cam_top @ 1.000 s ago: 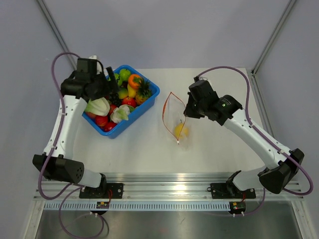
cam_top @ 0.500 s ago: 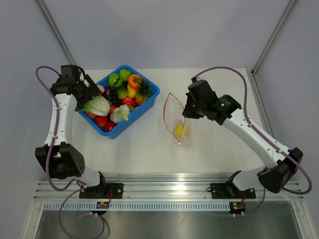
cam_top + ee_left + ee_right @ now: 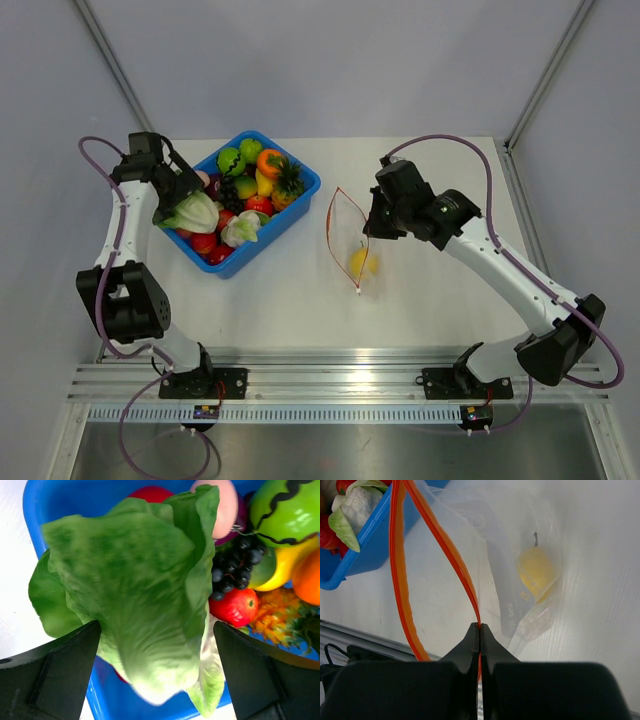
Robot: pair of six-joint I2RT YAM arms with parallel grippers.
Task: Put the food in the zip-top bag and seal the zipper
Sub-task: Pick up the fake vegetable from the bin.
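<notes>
one yellow piece [image 3: 362, 262] is inside the bag [image 3: 350, 245], which lies on the tabletop [image 3: 420, 300] just right of the bin [image 3: 280, 226]. the other food [image 3: 250, 185] sits heaped in the bin. the left claw [image 3: 156, 635] is open around the lettuce [image 3: 135, 580], whose leaves fill the gap between its fingers. it hangs over the bin's left side, well apart from the bag. the right claw [image 3: 480, 630] is clenched on one side of the zipper [image 3: 447, 550], holding that strip up. the other side bows away, so the mouth gapes toward the bin. the task looks early: one piece is bagged and the lettuce is not yet picked. many pieces are left, and the zipper is unsealed.
</notes>
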